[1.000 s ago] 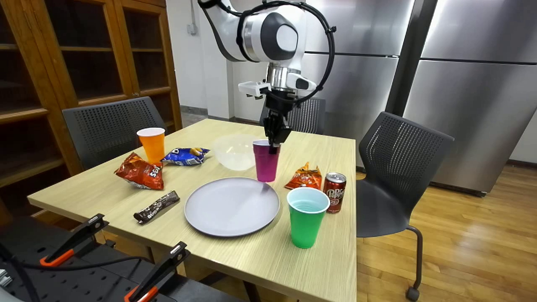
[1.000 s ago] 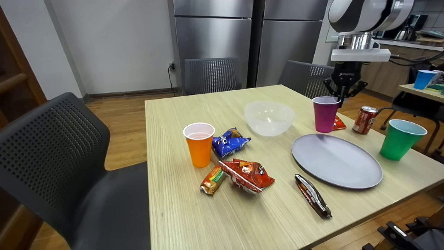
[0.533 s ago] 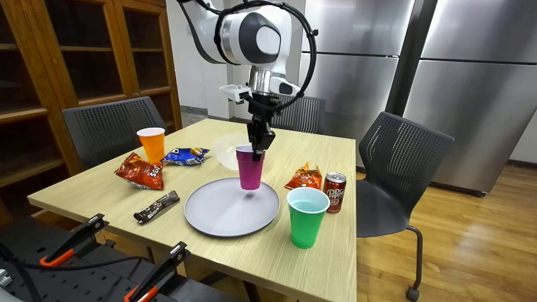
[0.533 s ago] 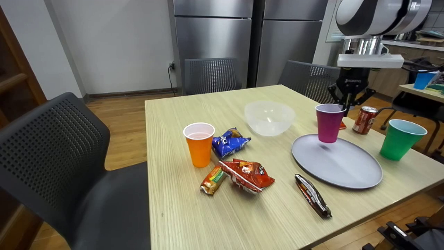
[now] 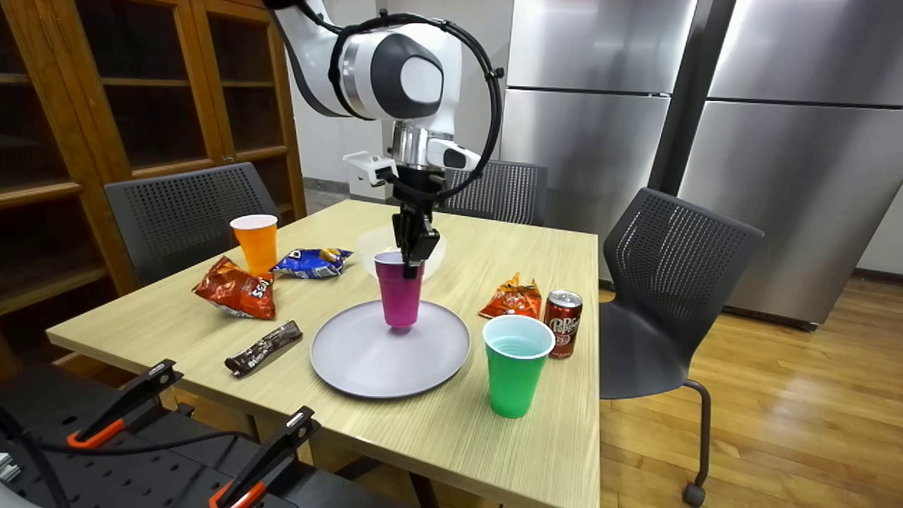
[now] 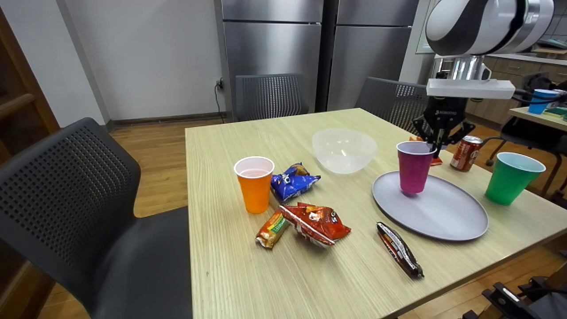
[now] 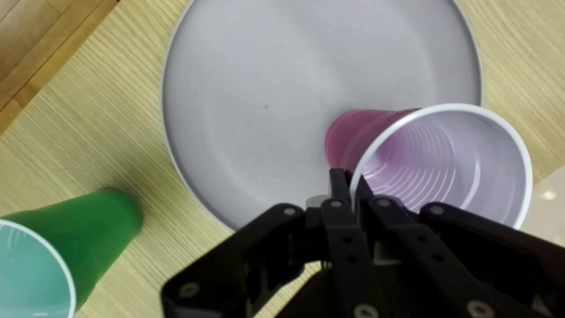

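My gripper (image 5: 410,267) is shut on the rim of a purple cup (image 5: 399,300), one finger inside and one outside. The grip also shows in the wrist view (image 7: 351,179), where the cup (image 7: 353,132) opens toward the camera. The cup is upright over the grey plate (image 5: 367,360). Its bottom is on or just above the plate; I cannot tell which. In an exterior view, the cup (image 6: 414,170) is over the plate's far-left part. A green cup (image 5: 513,384) stands beside the plate and shows in the wrist view (image 7: 97,229).
A translucent bowl (image 6: 344,153) stands behind the purple cup. A soda can (image 5: 563,324) and orange bag (image 5: 513,298) are near the green cup. An orange cup (image 6: 256,190), blue bag (image 6: 292,181), red bag (image 6: 316,223), small snack bar (image 6: 271,229) and dark bar (image 6: 398,250) lie around.
My gripper has carried the purple cup from beside the plate's far edge to over the plate, and lowered it. The grip stays shut. The other things have not moved.
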### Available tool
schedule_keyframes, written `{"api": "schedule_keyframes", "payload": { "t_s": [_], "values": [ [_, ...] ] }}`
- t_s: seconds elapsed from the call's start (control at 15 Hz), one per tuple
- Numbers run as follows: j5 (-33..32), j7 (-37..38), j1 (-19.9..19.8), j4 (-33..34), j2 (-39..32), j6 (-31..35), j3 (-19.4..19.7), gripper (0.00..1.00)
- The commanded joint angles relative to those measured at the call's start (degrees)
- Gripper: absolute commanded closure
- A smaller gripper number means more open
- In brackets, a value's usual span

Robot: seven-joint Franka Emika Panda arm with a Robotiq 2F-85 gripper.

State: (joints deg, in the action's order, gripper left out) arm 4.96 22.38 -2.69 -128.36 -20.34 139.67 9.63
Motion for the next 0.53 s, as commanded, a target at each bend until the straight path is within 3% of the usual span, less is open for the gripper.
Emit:
{"api": "schedule_keyframes", "payload": {
  "t_s": [0.0,0.47],
  "values": [
    [1.32,0.35,0.06,-1.65,1.29,2.37,-0.90,0.99],
    [1.51,0.54,0.08,-1.39,0.40,3.45,-1.00,0.99]
  ]
}}
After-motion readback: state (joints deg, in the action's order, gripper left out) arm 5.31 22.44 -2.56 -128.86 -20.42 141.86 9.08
